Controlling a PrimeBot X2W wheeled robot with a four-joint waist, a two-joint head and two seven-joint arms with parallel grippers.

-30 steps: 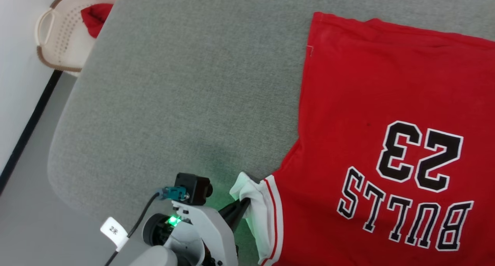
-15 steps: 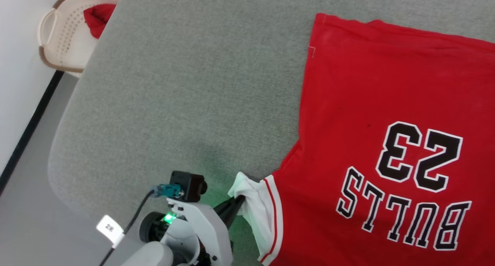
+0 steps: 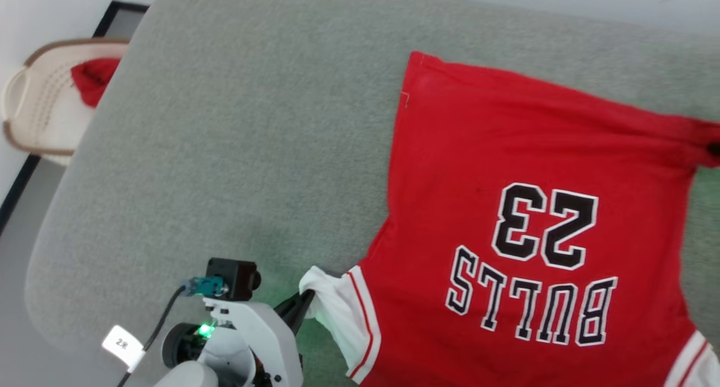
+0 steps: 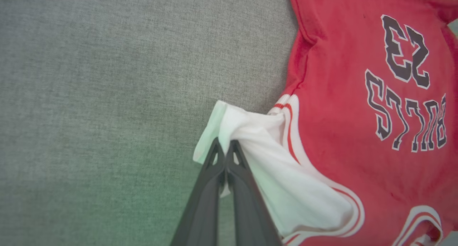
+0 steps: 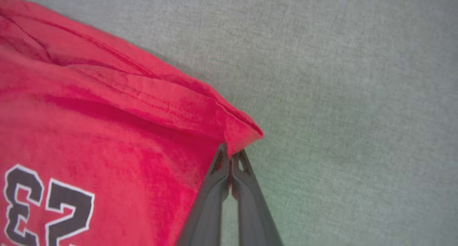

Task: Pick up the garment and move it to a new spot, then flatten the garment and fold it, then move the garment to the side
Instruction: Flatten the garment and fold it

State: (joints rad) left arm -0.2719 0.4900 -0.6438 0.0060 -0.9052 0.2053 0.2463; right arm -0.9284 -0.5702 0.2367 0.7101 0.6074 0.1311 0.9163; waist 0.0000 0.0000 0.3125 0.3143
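Risks first. The left gripper (image 4: 225, 146) is clamped on just the tip of the white sleeve (image 4: 257, 131). It's a thin bite and the cloth is bunched at the jaws. A hard pull could let the sleeve slip out, or keep the twist in so it won't lie flat.

The right gripper (image 5: 232, 155) is closed on the red hem corner (image 5: 245, 131), again right at the very edge, so there's the same slip risk.

The two holds sit diagonally across the garment (image 3: 506, 151), the sleeve toward the table's near edge and the hem corner toward its far right. Uneven pulling would likely skew the shirt or ridge it across the lettering instead of smoothing it. The shirt's lower part also runs close to the near edge of the table (image 3: 225, 151), so dragging it nearer could spill it over. I can't tell how much already overhangs.

The garment lies front up on the right half of the table, mostly flat, with the print upside down in the head view. The table's left half is bare grey. The left gripper meets the shirt near the middle of the near edge, fingers pointing across the table at the sleeve. The right gripper is at the shirt's far-right corner, touching it.

The basket (image 3: 34, 111) with a small red cloth (image 3: 90, 80) sits off the table's far-left corner, well apart and not involved.
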